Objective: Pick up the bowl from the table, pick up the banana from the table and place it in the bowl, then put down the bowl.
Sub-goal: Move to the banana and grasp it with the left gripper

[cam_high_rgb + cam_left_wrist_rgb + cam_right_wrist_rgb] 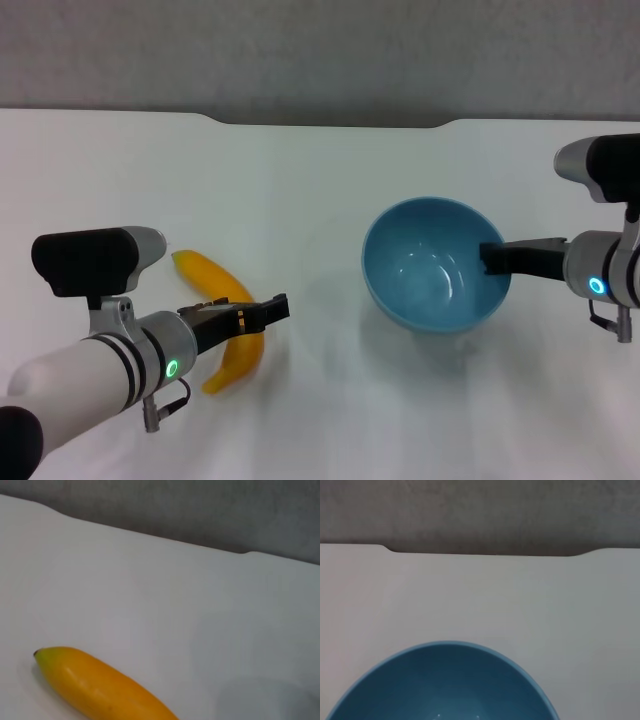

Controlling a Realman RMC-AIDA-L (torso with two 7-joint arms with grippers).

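While the right pincer (490, 258) grips the near-right rim of the glossy light-blue round bowl (432, 262) on the plain white table (300, 180), the left pincer (262, 315), fingers wide open, straddles the curved yellow-orange banana (228, 318), which lies well left of the bowl.

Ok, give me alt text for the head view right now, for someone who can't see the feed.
Two robot arms work over a white table: the right gripper grips the rim of an empty light-blue bowl, while the left gripper sits over the middle of a yellow banana lying on the tabletop. The banana is not yet in the bowl.
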